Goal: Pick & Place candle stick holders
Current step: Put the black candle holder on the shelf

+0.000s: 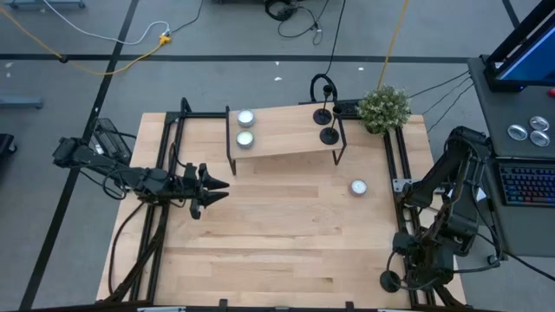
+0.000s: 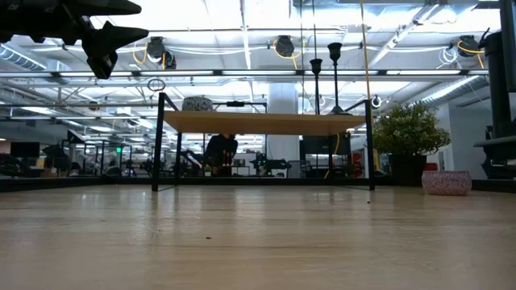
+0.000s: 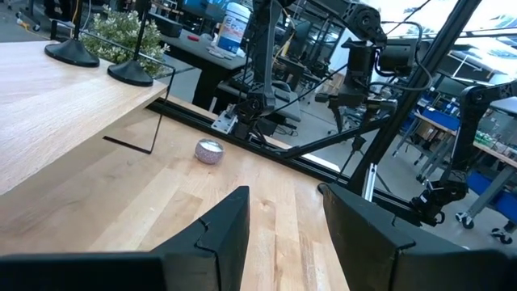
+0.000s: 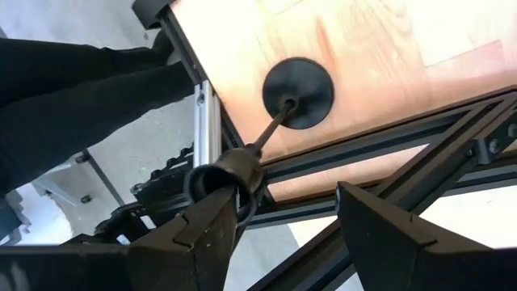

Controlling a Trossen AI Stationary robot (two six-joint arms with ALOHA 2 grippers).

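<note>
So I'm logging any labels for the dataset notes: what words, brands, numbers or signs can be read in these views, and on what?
None can be read.
The blue-white container in the room behind the table carries a label, too blurred to read.
The keyboard beside the table has keys too small to read.
The candle stick holders and tealights show no markings.

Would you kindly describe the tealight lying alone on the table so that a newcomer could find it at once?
Start at the raised wooden shelf at the table's far edge. Just in front of its right-hand legs, down on the tabletop itself, sits one tealight. The other two tealights sit up on the shelf's left end; this one lies alone.
</note>
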